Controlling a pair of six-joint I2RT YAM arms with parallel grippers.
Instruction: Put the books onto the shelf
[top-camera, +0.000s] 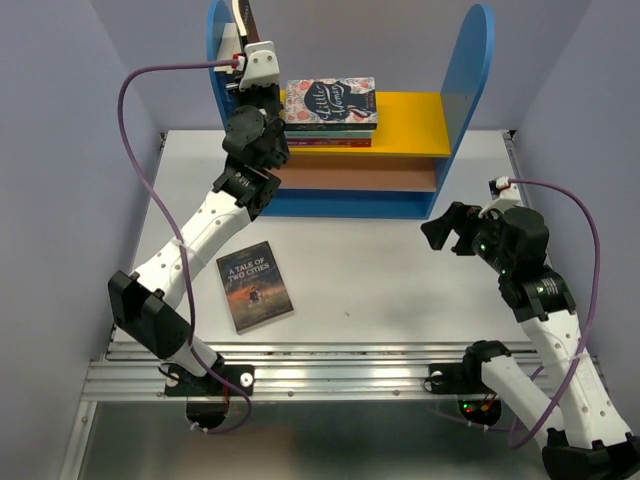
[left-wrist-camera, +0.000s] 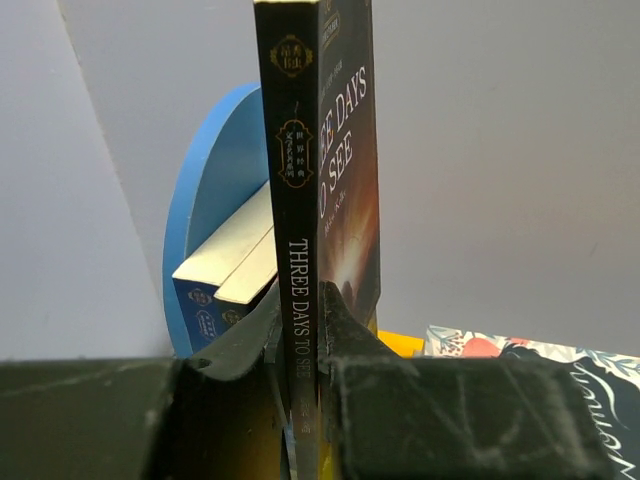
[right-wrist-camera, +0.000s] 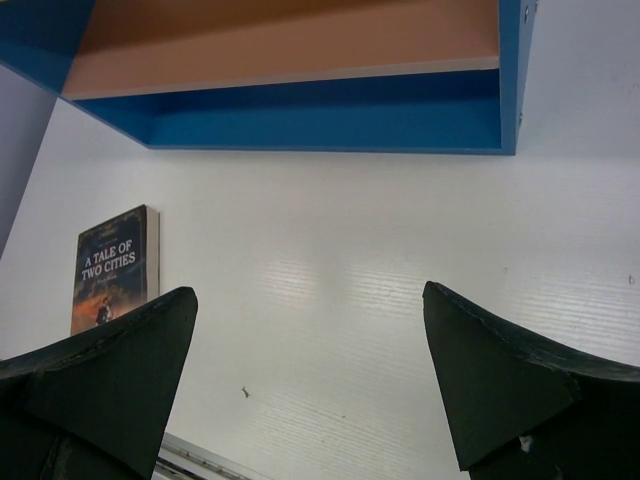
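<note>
Two books (left-wrist-camera: 225, 265) leaned against the left panel of the shelf (left-wrist-camera: 210, 180), a third, Three Days to See (left-wrist-camera: 300, 180), was clamped upright in the left gripper (left-wrist-camera: 300, 330) beside them, and A Tale of Two Cities (top-camera: 254, 285) lay unshelved on the table (top-camera: 400, 290) while the right gripper (right-wrist-camera: 310, 340) stood wide, empty

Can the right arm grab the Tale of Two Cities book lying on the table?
Probably yes. The right gripper is open and empty, and only bare table lies between it and the book. But the book lies flat, far over to the left, so it may be a stretch.
</note>
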